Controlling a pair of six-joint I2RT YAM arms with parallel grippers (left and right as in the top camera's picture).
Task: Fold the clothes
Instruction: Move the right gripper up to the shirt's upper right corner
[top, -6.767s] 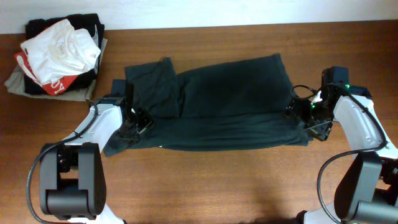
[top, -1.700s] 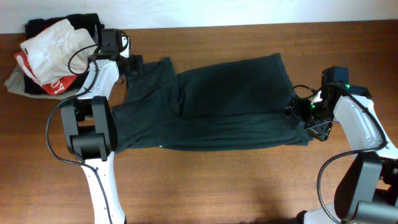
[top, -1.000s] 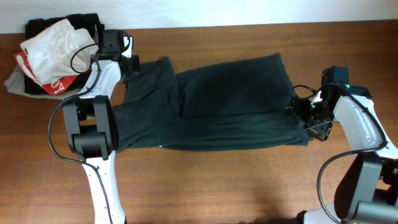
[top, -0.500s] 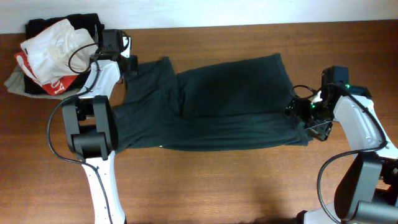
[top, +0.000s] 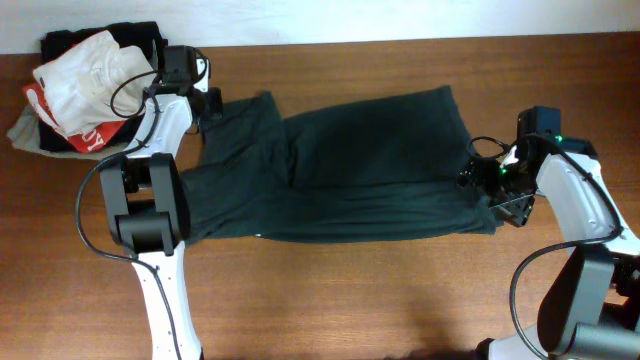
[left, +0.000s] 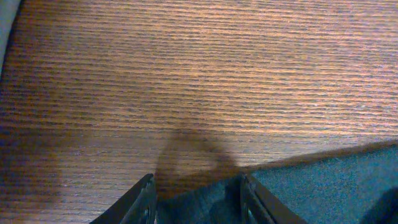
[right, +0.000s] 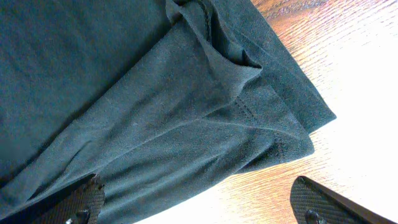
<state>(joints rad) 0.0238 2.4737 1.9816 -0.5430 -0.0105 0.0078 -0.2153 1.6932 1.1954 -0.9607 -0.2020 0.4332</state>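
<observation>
A dark green garment (top: 370, 160) lies spread flat across the middle of the wooden table. My left gripper (top: 207, 100) is at the garment's far left corner, closing on a bunch of the cloth. In the left wrist view the cloth (left: 323, 186) sits between the fingers (left: 198, 202), with bare wood beyond. My right gripper (top: 497, 195) is wide open at the garment's near right corner. In the right wrist view its fingers (right: 196, 190) straddle the hem of the garment (right: 124, 93) without holding it.
A pile of clothes (top: 95, 85), white, red, black and beige, sits at the far left corner, close to my left arm. The table (top: 350, 290) shows bare wood in front of the garment. A white wall runs along the back edge.
My left gripper has moved from the garment's near left side to the far left. In the last second it barely moves. The right arm is still.
</observation>
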